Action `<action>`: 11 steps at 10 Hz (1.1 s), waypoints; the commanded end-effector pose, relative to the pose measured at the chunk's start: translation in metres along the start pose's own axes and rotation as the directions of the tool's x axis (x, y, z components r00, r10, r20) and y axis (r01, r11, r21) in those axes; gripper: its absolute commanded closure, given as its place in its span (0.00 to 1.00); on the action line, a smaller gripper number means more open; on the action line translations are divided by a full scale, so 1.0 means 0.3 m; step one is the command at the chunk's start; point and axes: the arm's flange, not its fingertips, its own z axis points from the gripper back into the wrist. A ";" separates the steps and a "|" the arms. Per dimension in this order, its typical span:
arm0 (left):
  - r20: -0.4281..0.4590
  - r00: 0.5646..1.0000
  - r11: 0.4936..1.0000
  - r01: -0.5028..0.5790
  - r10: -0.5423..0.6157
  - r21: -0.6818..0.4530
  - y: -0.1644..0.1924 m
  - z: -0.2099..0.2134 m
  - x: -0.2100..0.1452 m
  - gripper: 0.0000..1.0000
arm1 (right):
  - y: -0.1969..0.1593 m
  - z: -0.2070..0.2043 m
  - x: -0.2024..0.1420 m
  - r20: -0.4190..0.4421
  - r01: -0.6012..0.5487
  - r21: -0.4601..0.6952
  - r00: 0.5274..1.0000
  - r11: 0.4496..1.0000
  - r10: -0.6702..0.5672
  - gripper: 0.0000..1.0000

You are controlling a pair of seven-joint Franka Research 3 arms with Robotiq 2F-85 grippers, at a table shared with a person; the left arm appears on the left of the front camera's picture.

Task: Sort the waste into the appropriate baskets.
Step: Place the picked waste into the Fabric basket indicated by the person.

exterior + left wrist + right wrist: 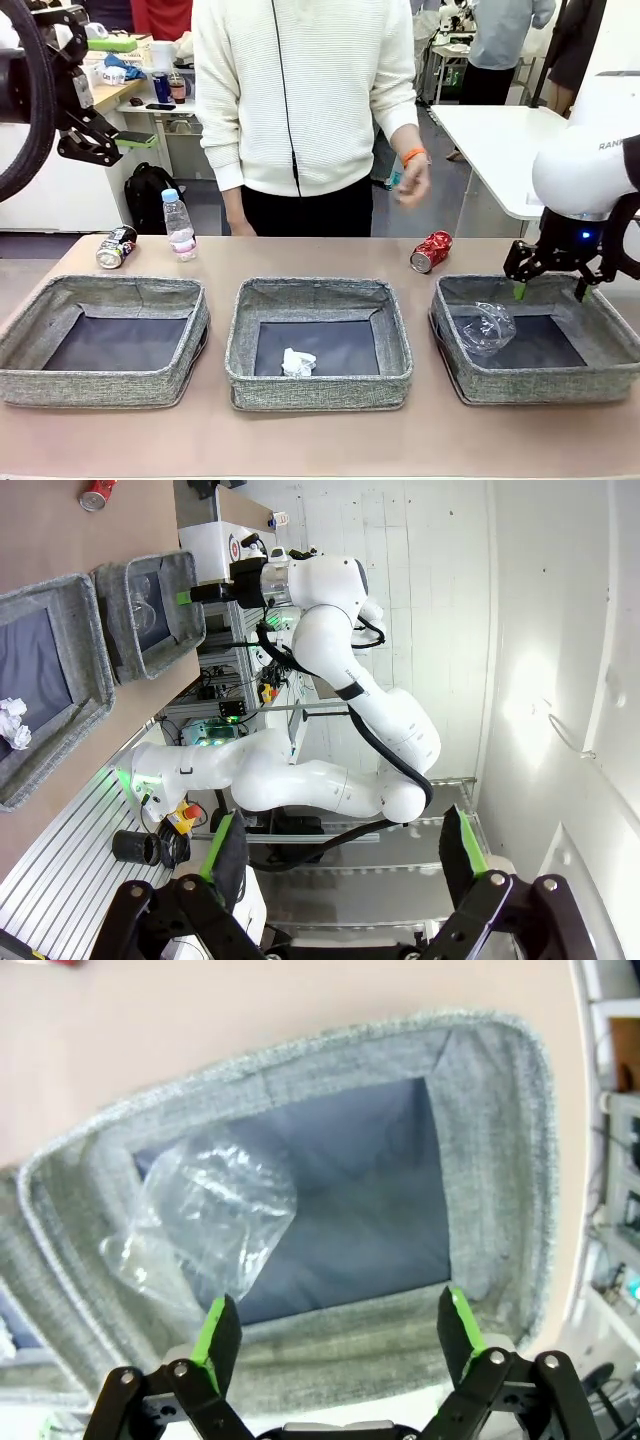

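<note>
Clear plastic bag (pixel 487 328) lying in right basket (pixel 610 380), just below right tool (pixel 550 292); tool spread wide, gripping nothing.

Three baskets stand in a row on the table (pixel 320 440). The left basket (pixel 100 385) has a can on its side (pixel 116 247) behind it, with an upright bottle (pixel 179 226) just right of the can. The middle basket (pixel 320 385) contains a paper ball (pixel 297 362). The right basket (pixel 540 385) contains a plastic bag (pixel 486 327). A crushed can (pixel 431 251) lies behind its far-left corner.
</note>
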 end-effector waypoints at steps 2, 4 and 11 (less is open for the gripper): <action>-0.015 1.000 1.000 0.021 -0.021 0.003 0.002 0.008 -0.005 0.00 | 0.031 0.236 -0.087 -0.078 -0.060 0.303 0.993 0.951 0.087 0.00; -0.015 1.000 1.000 0.021 -0.021 0.003 0.002 0.008 -0.005 0.00 | 0.087 0.375 -0.142 0.018 -0.211 0.565 0.970 0.798 0.244 0.00; -0.015 1.000 1.000 0.021 -0.021 0.003 0.002 0.008 -0.005 0.00 | 0.026 0.567 -0.246 0.223 -0.190 0.972 0.929 -0.138 0.295 0.00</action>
